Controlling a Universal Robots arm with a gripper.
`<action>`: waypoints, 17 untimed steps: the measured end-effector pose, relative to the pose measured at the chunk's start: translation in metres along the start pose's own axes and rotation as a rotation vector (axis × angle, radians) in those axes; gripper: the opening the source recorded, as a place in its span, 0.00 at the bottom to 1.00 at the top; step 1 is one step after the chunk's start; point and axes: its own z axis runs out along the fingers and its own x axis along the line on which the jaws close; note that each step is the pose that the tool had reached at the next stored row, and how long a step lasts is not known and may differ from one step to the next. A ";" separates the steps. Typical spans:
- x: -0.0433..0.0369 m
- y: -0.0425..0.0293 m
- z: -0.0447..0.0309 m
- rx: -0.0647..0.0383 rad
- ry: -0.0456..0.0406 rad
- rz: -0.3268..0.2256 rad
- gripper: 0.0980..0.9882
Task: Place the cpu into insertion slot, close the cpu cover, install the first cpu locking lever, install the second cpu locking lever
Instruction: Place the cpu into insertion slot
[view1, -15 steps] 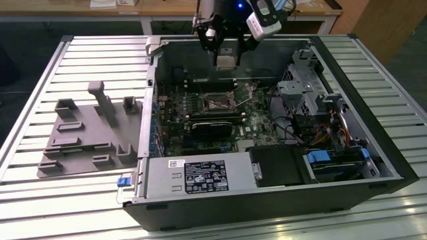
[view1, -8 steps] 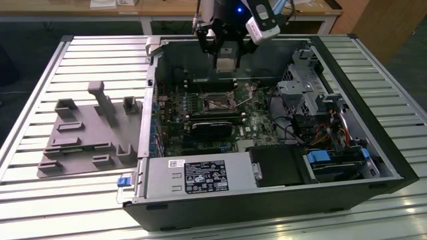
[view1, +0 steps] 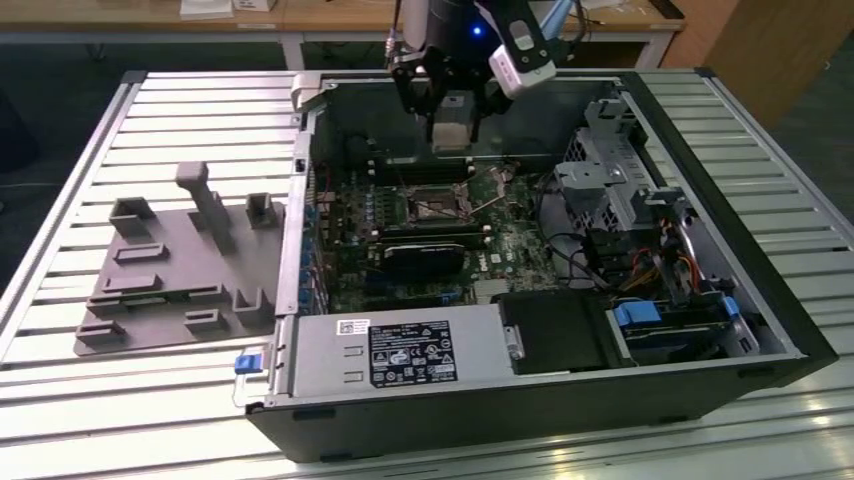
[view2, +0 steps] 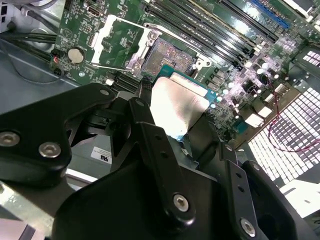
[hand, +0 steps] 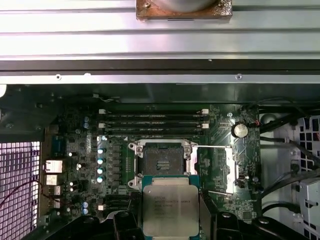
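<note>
While the cpu (hand: 170, 202) is held in the air above the green circuit board (hand: 75, 130), it is clamped between the two black fingers (view2: 145, 95) of the gripper (hand: 170, 222), which are closed against its opposite edges. In both wrist views the chip's pale metal face is turned toward the camera. In the exterior view the chip is seen hanging near the far wall of the open computer case (view1: 747, 250), higher than the board and touching nothing but the fingers. The insertion slot (hand: 162, 162) is left uncovered, with its dark centre exposed inside the silvery rim, and the chip is kept apart from it. The cpu cover (view2: 100, 37) is swung open and is seen beside the socket, on the side of the round coin cell (view2: 75, 55), with green board visible through its square window. A thin metal lever (hand: 212, 146) is seen running out from the socket's edge over the board. Long memory slots (hand: 152, 120) are set on the socket's other side. The case is laid on its side on a slatted metal table (view1: 107, 420), and a grey fixture block (view1: 160, 290) is placed beside it at the exterior view's left.
</note>
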 end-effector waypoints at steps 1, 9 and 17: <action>0.0000 0.0001 0.0010 0.000 0.0000 0.000 0.49; -0.0001 0.0018 0.0125 0.000 0.0000 0.000 0.49; -0.0003 0.0016 0.0262 0.002 -0.0001 0.000 0.49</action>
